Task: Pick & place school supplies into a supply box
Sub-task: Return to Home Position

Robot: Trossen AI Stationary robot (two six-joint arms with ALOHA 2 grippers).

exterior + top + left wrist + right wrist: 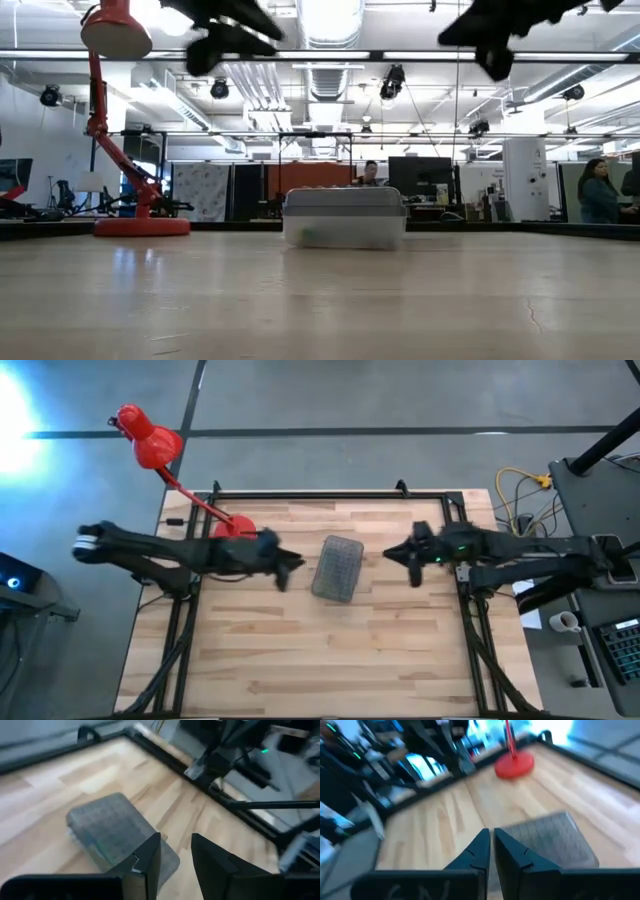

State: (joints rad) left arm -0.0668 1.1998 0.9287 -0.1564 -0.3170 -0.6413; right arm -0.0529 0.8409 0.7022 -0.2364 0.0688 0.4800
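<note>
The supply box lies closed on the table's middle, grey ribbed half up; it also shows in the low view, left wrist view and right wrist view. No loose school supplies show on the table. My left gripper hovers high just left of the box, its fingers slightly apart and holding nothing. My right gripper hovers high to the box's right, fingers nearly closed and empty.
A red desk lamp stands with its base at the table's far left, its head reaching beyond the table's far-left corner. A black frame rail runs along the far edge. Bare wood lies on the near half. People sit in the room behind.
</note>
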